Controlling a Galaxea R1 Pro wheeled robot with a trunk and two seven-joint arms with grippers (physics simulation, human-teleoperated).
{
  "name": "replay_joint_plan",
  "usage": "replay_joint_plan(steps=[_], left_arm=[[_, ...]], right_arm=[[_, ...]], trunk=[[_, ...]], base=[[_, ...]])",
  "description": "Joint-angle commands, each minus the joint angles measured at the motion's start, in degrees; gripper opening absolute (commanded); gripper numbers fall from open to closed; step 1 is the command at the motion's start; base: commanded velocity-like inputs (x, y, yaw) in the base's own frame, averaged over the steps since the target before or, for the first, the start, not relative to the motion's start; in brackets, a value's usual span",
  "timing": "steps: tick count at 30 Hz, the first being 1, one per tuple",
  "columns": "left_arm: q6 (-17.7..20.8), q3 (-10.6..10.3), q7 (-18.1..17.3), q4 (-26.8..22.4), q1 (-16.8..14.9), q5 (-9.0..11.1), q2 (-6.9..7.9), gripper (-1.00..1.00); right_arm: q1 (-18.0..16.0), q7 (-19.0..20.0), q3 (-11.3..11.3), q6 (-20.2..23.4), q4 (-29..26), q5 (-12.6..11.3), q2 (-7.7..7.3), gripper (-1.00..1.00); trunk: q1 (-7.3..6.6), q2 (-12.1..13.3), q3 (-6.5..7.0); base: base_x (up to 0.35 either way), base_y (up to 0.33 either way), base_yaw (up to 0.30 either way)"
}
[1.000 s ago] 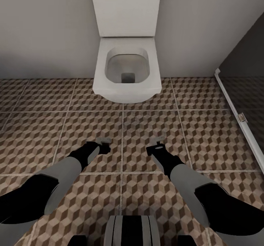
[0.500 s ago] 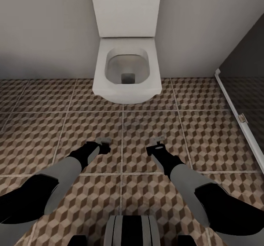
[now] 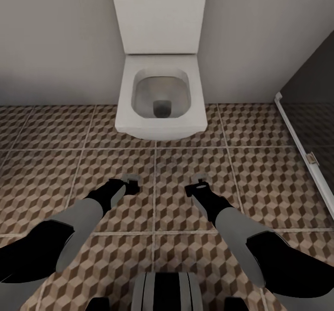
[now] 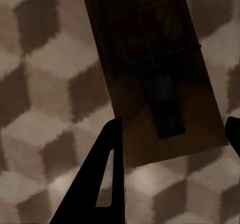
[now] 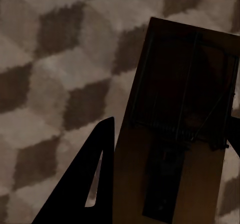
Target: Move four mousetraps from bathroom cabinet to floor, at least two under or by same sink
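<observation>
Your left hand (image 3: pixel 131 181) grips 1 mousetrap (image 4: pixel 155 68) over the cube-patterned floor (image 3: pixel 51 167). Your right hand (image 3: pixel 199 181) grips a 2nd mousetrap (image 5: pixel 185 129) over the same tiles. Far ahead, centred: 1 white toilet (image 3: pixel 160 93). Far right: dark glass shower screen (image 3: pixel 315 130).

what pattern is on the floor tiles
Brown, beige and white 3D cubes on the bathroom floor, clearest in the head view.
</observation>
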Motion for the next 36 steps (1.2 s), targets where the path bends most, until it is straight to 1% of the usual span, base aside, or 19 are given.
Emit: replay_joint_plan(steps=[1, 7, 21, 24, 32, 36], left_arm=[[0.30, -0.40, 0.44, -0.12, 0.00, 0.55, 0.03, -1.00], [0.30, -0.40, 0.44, -0.04, 0.00, 0.57, 0.03, -1.00], [0.30, -0.48, 0.44, -0.03, 0.00, 0.59, 0.02, -1.00], [0.30, -0.48, 0.44, -0.03, 0.00, 0.57, 0.02, -1.00], [0.30, -0.48, 0.44, 0.44, 0.00, 0.56, 0.02, -1.00], [0.30, -0.48, 0.44, 0.49, 0.00, 0.56, 0.00, -1.00]], right_arm=[[-0.01, -0.13, 0.27, 0.41, -0.08, -0.03, 0.00, -1.00], [-0.01, -0.13, 0.27, 0.41, -0.08, -0.04, 0.00, -1.00], [-0.01, -0.13, 0.27, 0.41, -0.08, -0.03, 0.00, -1.00], [-0.01, -0.13, 0.27, 0.41, -0.08, -0.02, 0.00, -1.00], [-0.01, -0.13, 0.27, 0.41, -0.08, 0.00, 0.00, -1.00], [-0.01, -0.13, 0.27, 0.41, -0.08, -0.01, 0.00, -1.00]], trunk=[[0.00, -0.01, -0.03], [0.00, -0.01, -0.03], [0.00, -0.01, -0.03], [0.08, -0.05, -0.70], [0.08, -0.05, -0.70], [0.18, -0.10, -1.58]], base=[[0.090, 0.078, 0.000], [0.076, 0.070, 0.000], [0.003, 0.003, 0.000], [0.000, 0.000, 0.000], [0.000, 0.000, 0.000], [0.000, 0.000, 0.000]])
